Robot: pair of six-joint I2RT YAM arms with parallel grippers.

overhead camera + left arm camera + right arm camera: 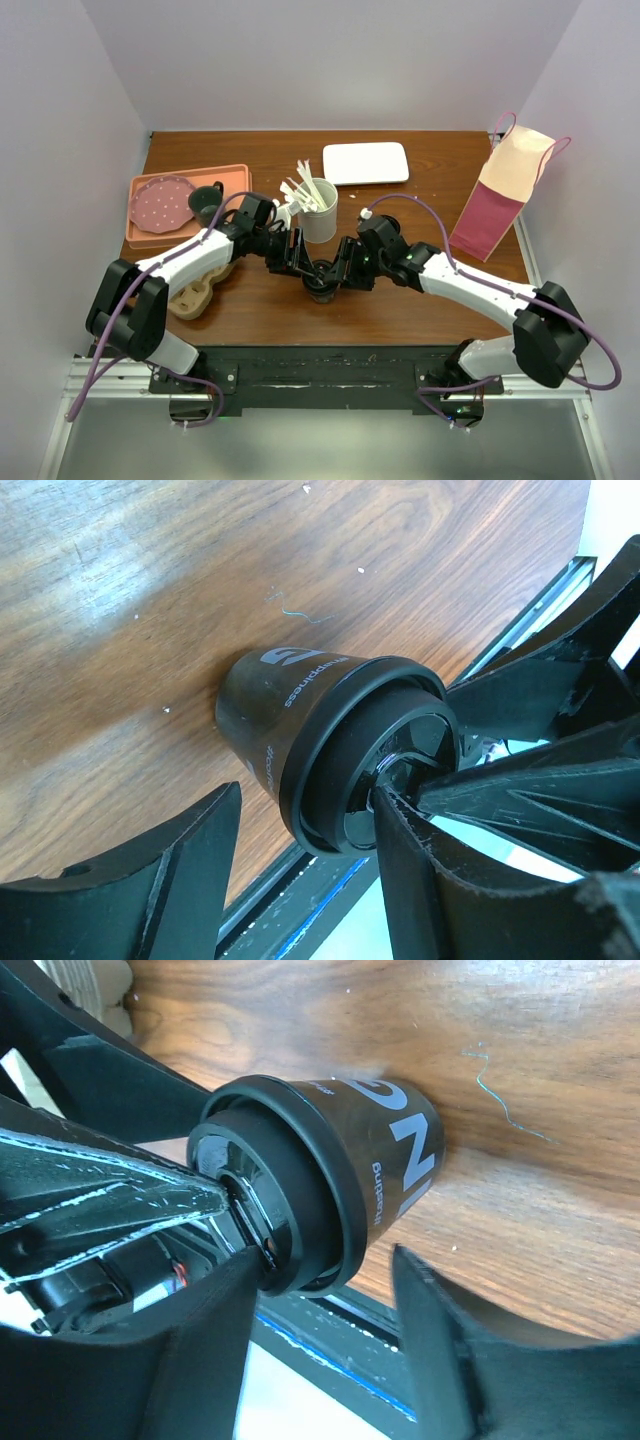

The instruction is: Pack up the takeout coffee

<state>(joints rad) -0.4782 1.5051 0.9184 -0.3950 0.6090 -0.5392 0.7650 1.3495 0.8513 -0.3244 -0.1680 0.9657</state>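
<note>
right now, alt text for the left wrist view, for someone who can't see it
A small dark cup with a black lid stands on the wooden table just beyond the open fingertips of the left gripper. The right gripper's fingers reach onto its lid from the right.

1. I see one small near-black paper cup (321,281), tapering to its base, with pale printed lettering on its side.
2. Its round black plastic lid (350,720) is on, seated over the rim, with a raised outer ring and a sunken centre.
3. It stands upright, base flat on the brown wooden table (400,315).
4. From overhead, it sits near the table's front edge, about mid-width.
</note>
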